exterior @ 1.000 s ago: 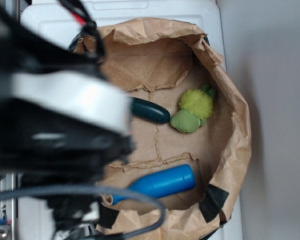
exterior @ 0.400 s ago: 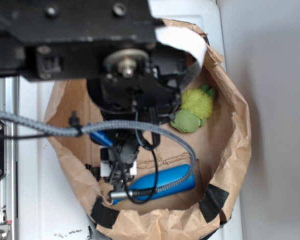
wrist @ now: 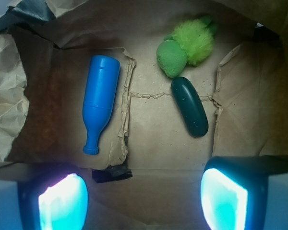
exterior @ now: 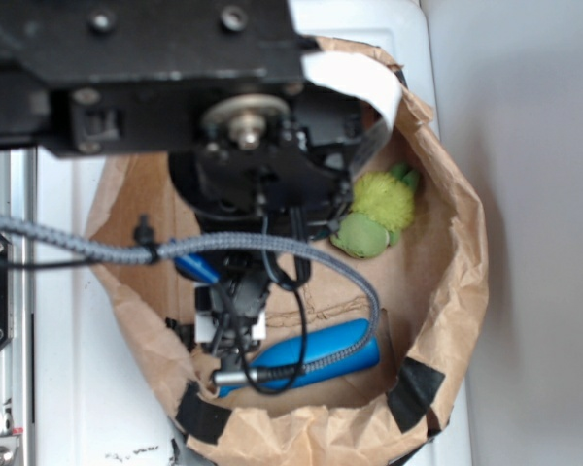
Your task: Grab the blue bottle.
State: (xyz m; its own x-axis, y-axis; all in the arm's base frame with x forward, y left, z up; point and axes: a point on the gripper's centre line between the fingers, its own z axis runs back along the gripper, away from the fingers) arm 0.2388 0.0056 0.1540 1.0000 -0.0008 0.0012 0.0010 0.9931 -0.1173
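- Hovering over the paper bag (wrist: 9,96), pincer (wrist: 143,199) spread wide, nothing between its pads.
- Blue bottle (wrist: 100,99) lies flat on the bag floor, ahead and left of pincer centre in the wrist view.
- Long axis runs roughly toward the pincer, neck nearest the left pad.
- Dark green cucumber (wrist: 190,106) sits well apart, right side.

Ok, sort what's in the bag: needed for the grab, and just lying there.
Needed: blue bottle, lying on its side; gripper, open, above the bag floor.
Lying about: dark green cucumber; fuzzy green plush; the paper bag holding them all.
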